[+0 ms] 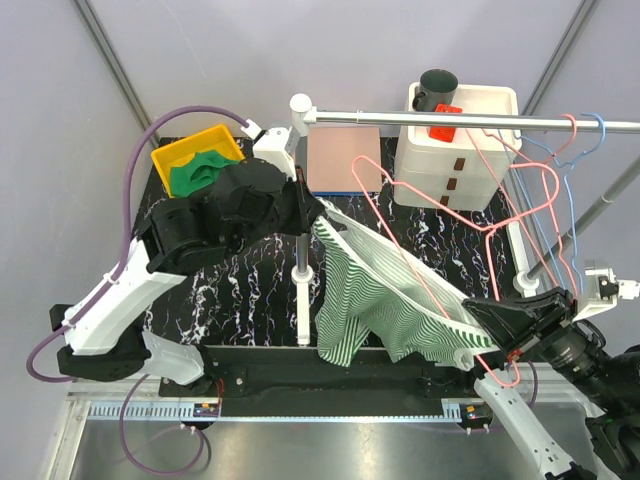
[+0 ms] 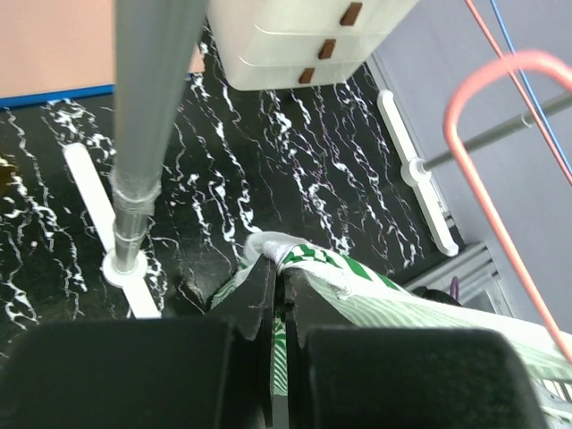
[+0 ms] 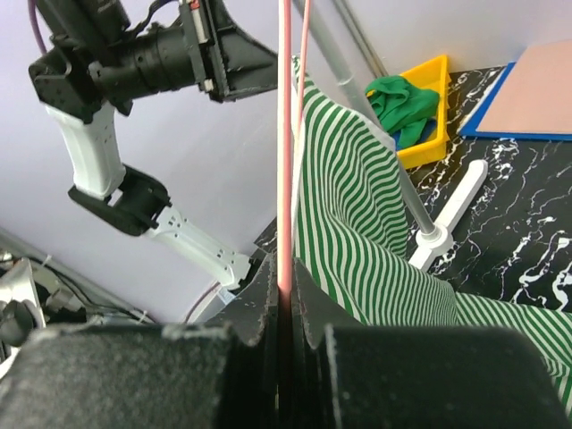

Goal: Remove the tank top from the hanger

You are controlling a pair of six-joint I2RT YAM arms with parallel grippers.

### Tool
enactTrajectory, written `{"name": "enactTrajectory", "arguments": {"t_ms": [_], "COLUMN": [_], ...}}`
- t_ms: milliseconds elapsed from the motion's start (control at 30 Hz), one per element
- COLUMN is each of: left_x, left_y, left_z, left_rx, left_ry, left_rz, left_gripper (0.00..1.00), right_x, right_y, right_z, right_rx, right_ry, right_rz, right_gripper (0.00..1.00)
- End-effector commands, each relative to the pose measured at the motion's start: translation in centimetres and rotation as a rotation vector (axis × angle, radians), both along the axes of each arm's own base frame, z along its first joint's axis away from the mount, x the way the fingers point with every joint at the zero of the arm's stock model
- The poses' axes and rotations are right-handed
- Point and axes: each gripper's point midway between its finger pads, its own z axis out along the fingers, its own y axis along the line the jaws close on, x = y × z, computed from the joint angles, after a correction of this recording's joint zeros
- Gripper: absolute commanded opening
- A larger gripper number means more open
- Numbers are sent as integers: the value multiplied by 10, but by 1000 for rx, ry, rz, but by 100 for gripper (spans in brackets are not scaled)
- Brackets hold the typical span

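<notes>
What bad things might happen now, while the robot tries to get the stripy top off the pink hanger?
1. The left claw pinches only a small bit of the tank top at its edge, so the cloth might slip out.
2. The top looks stretched along the pink hanger, so it might snag there instead of sliding off.
3. The right claw grips only thin wire, which might twist in its grip.
</notes>
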Motion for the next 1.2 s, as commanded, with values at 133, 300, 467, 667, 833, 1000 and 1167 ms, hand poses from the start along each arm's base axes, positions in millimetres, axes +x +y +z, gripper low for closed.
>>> {"name": "enactTrajectory", "arguments": {"t_ms": [133,300,467,667,833,1000,1167], "left_x": [-8,-19,-25,-30,-31,-30,-26], "left_y": [-38,-51,-50,-49,-46,-34,-20], "left_z": [-1,-8,-13,-15,-11,-9,4], "left_rx": [-85,-82,-90,-99,-104,-101,-85], "left_ry": [39,53,68,76,62,37,-30], "left_rz": [-92,-127,-125,-146,-146,-125,-120], "left_gripper": [0,0,0,0,0,0,0], "right_x": [37,72,99,116,122,124,129], "right_y": [-17,-24,-31,-35,-33,-41,-39], "right_z": [20,27,28,15,2,-15,-13], "right_rx": [16,-52,-83,-125,-162,-188,-192], "right_ry": [-1,29,65,110,152,201,235], "right_rz": [-179,-289,-380,-431,-431,-475,-477], "right_gripper": [0,0,0,0,0,0,4]}}
